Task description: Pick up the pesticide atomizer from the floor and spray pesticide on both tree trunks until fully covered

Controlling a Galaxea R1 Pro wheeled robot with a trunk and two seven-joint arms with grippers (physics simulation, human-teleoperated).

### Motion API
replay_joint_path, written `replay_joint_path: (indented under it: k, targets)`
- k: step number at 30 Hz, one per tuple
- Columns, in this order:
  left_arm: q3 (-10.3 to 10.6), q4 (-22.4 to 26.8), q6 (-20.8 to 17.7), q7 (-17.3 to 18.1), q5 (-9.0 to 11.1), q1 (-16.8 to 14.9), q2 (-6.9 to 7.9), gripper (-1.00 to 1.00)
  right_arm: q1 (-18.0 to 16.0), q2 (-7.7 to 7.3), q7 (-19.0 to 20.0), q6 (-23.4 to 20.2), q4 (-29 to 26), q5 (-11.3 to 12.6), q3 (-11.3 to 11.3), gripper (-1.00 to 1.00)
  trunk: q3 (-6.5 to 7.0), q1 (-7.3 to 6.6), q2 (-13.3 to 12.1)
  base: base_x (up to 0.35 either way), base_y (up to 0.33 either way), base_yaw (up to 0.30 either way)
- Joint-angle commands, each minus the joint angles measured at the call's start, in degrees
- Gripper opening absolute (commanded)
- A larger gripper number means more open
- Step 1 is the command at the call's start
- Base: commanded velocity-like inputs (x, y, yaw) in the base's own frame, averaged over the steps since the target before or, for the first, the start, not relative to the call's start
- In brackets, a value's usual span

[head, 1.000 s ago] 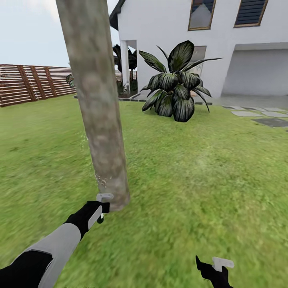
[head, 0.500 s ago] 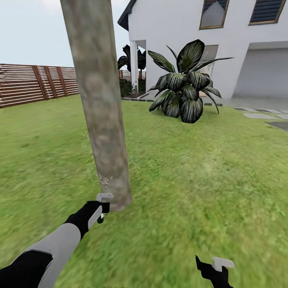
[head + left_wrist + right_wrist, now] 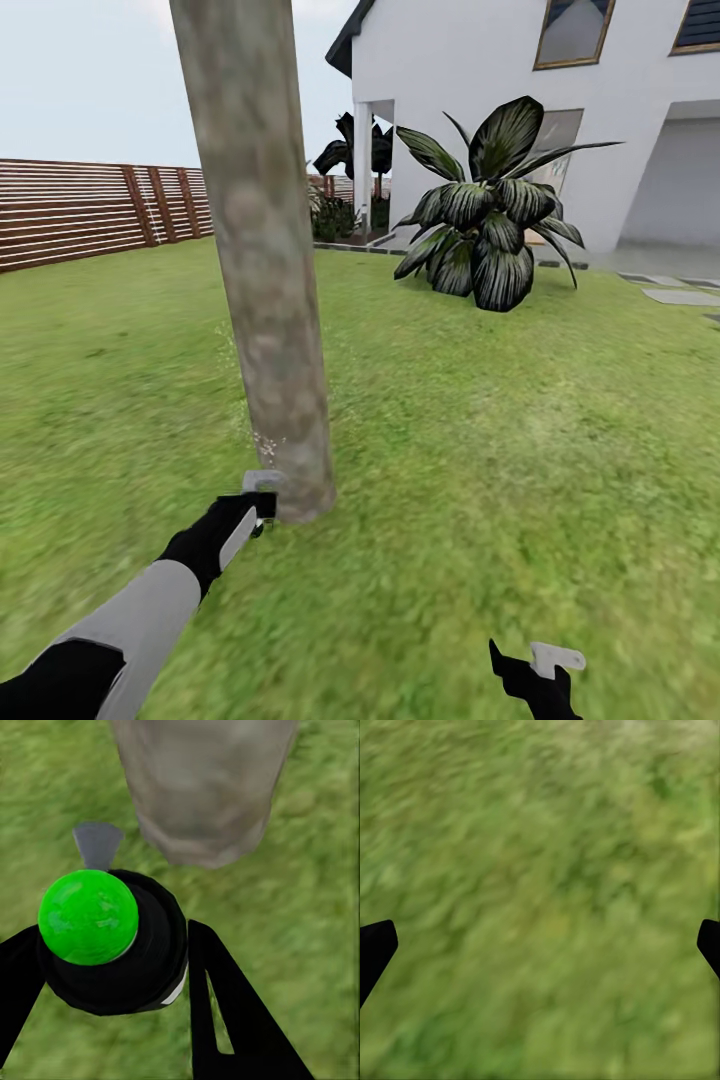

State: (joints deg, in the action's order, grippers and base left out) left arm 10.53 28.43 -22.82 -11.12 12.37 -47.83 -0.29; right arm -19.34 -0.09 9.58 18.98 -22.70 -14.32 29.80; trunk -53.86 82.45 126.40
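The tree trunk runs off the top edge, so its crown is unseen. At lower left, the pesticide atomizer is mostly covered by the left gripper. At the bottom edge, the right gripper is cut off.

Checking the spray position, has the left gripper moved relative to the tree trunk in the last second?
Yes. The left gripper sits slightly higher and closer against the tree trunk base; the background shift is camera movement.
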Motion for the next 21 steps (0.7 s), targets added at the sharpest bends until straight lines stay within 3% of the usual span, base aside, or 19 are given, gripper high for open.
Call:
replay_joint_path:
  k: [1, 9, 12, 14, 15, 18, 21]
  targets:
    - [0.0, 1.1, 0.0, 0.1, -0.1, 0.0, 0.1, -1.0, 0.0, 0.0, 0.0, 0.0, 0.0, 0.0, 0.0, 1.0, -0.01, 0.0, 0.0, 0.0, -0.002, 0.001]
    - [0.0, 8.3, -0.8, 0.1, -0.2, -0.4, -0.15, -1.0, 0.0, 0.0, 0.1, -0.1, 0.0, 0.1, 0.0, 1.0, -0.01, 0.0, 0.0, 0.0, 0.0, 0.0]
    - [0.0, 9.3, -2.6, 0.1, -0.1, -0.8, -1.09, -1.0, 0.0, 0.0, 0.1, -0.1, 0.0, 0.1, 0.0, 1.0, -0.01, 0.0, 0.0, 0.0, 0.0, 0.0]
    - [0.0, 9.4, -3.4, 0.1, -0.2, -0.9, -0.95, -1.0, 0.0, 0.0, 0.1, -0.1, 0.0, 0.1, 0.0, 1.0, -0.01, 0.0, 0.0, 0.0, 0.0, 0.0]
    - [-0.1, 9.4, -3.6, 0.2, -0.3, -0.9, -0.46, -1.0, 0.0, 0.0, 0.1, -0.1, 0.0, 0.1, 0.0, 1.0, -0.01, 0.0, 0.0, 0.0, 0.0, 0.0]
    - [-0.2, 9.4, -3.8, 1.2, 0.1, -0.9, 3.14, -1.0, 0.0, 0.0, 0.1, -0.1, 0.0, 0.0, 0.0, 1.0, -0.01, 0.0, 0.0, 0.0, 0.0, 0.0]
    - [-0.2, 9.5, -3.8, 5.6, -0.2, -1.2, 4.12, -1.0, 0.0, 0.0, 0.1, -0.1, 0.0, 0.0, 0.0, 1.0, -0.01, 0.0, 0.0, 0.0, 0.0, 0.0]
